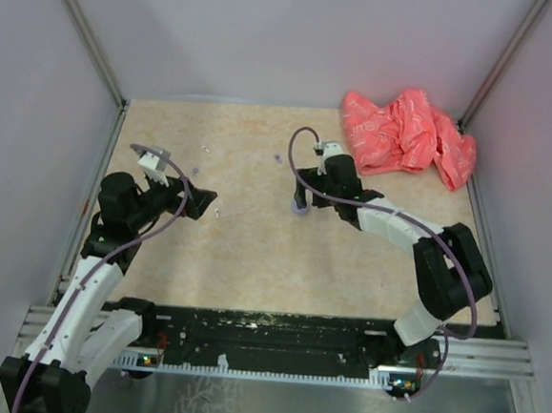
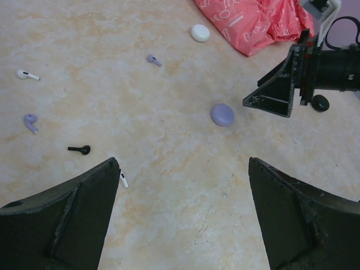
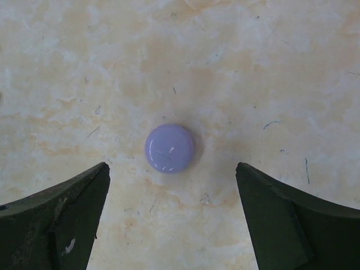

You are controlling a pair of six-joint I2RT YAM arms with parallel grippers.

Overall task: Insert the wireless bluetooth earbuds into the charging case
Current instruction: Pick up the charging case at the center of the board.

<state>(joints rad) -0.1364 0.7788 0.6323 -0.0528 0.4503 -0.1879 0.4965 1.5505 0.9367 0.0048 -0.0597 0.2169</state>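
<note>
Lavender case [image 3: 169, 148], mottled beige table [image 3: 264, 62], coral-pink bag [image 1: 406, 133] with white print

You're looking at a robot test cell in a lab.
Plain pale walls [image 1: 289, 35] and metal corner posts [image 1: 82, 24] box in your beige stone-patterned desk [image 1: 243, 261], and a slotted aluminium rail [image 1: 494, 358] along its near edge carries the left arm [image 1: 83, 292] and right arm [image 1: 399, 226], cables [image 1: 295, 146] looped along both.

Noted smooth, glossy plastic on the round lavender case [image 3: 169, 148]; found the beige tabletop [image 3: 253, 67] matt, mottled, finely scratched; saw matt black, rough-edged plastic on the right gripper [image 3: 171, 169] fingers [image 3: 56, 225].
</note>
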